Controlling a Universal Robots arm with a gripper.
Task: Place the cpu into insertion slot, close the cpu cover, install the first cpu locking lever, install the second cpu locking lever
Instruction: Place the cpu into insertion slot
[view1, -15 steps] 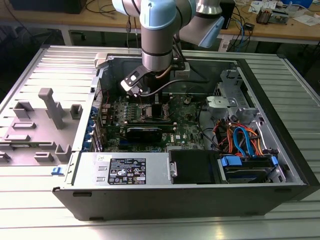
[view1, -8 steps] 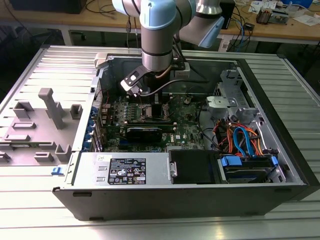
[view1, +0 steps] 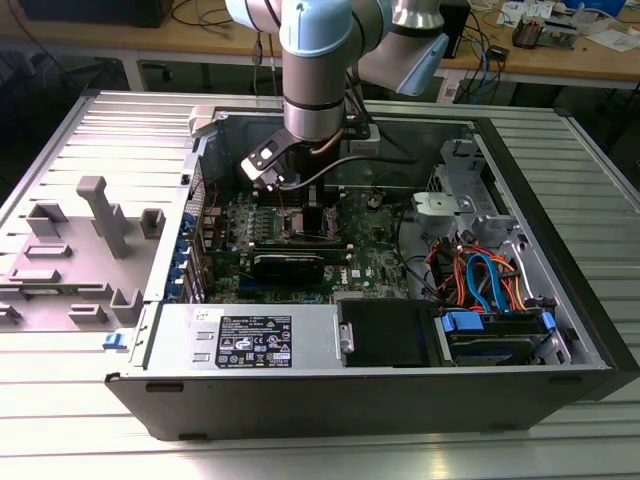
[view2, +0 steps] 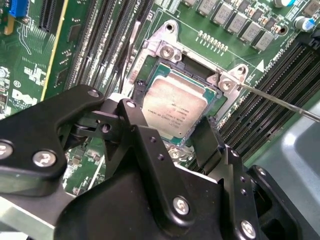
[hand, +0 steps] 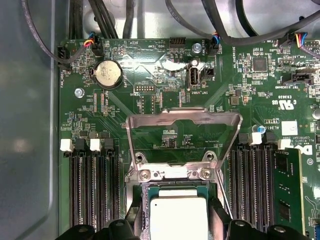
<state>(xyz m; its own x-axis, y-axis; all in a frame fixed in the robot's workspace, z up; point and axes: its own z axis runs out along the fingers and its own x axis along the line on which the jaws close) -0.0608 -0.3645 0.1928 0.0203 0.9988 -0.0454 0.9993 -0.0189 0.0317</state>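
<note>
Support: ribbed silvery metal table (view1: 70, 420)
Beneath the gripper (view1: 306, 222): open black computer case (view1: 380, 400)
Away from gripper, exterior view's left: grey plastic fixture blocks (view1: 100, 215)

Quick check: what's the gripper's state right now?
Gripper: partly open over the small flat square silver-grey cpu, which sits in the silver-framed dark insertion slot; the thin silvery cpu cover stands open.

Silver arm (view1: 315, 112) with pale blue caps (view1: 318, 25); black tool (view2: 172, 112), silver screws (view2: 181, 205).
</note>
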